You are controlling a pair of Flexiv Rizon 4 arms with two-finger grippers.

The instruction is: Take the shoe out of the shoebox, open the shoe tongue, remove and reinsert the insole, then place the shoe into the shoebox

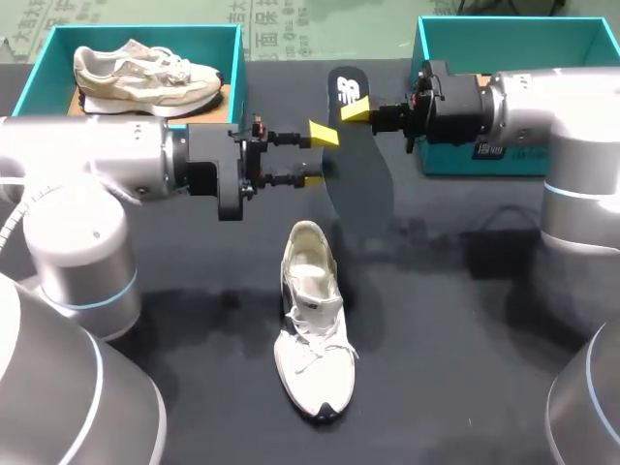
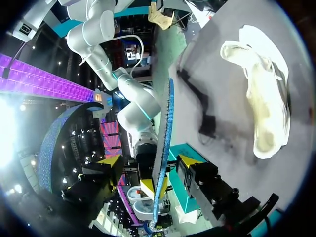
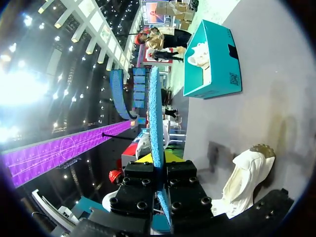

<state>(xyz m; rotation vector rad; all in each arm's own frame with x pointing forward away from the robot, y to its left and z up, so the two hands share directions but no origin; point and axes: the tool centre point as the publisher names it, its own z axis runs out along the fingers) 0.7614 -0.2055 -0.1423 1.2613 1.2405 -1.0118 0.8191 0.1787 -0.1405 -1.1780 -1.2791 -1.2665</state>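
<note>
Dark tabletop, two teal boxes along its far edge. The black insole [image 1: 360,179] hangs above the middle of the table, its heel end far and its toe end near. The right gripper [image 1: 356,113] is clamped on its far right edge – in the right wrist view the insole [image 3: 155,113] stands edge-on, pinched between the closed fingers. The left gripper [image 1: 320,157] is spread wide at the insole's left edge, its fingers not touching it. Just near of the insole, the white shoe [image 1: 310,325] rests upright on the table, toe toward the near edge. The left shoebox [image 1: 145,27] at far left holds a beige shoe [image 1: 145,76]; the right shoebox [image 1: 513,19] sits behind the right arm.
</note>
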